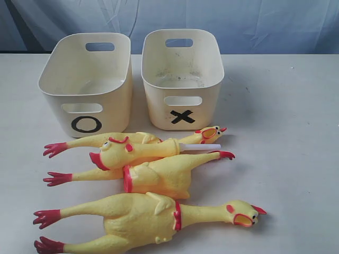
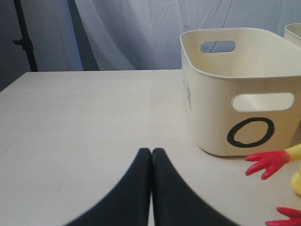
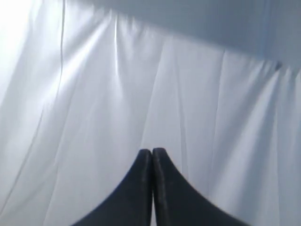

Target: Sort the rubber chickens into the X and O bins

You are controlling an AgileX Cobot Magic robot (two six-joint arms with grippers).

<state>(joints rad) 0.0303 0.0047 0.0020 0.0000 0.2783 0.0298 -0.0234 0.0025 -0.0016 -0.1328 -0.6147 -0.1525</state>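
Several yellow rubber chickens lie in a pile on the table in front of the bins. The largest (image 1: 140,217) lies nearest the front, head to the right. Behind it lie a mid-sized one (image 1: 159,177), a small one (image 1: 132,151) and a long one (image 1: 206,134). Both cream bins are empty: the O bin (image 1: 114,114) on the left, the X bin (image 1: 159,114) on the right. My left gripper (image 2: 151,150) is shut on nothing, well above bare table beside the O bin (image 2: 207,117). A chicken's red foot (image 2: 265,162) shows near it. My right gripper (image 3: 151,150) is shut on nothing, facing only cloth.
A pale cloth backdrop (image 1: 212,18) hangs behind the white table (image 1: 286,132). A white stick (image 1: 201,146) pokes out among the chickens. A dark stand (image 2: 23,37) rises beyond the table's far left corner. Neither arm shows in the exterior view.
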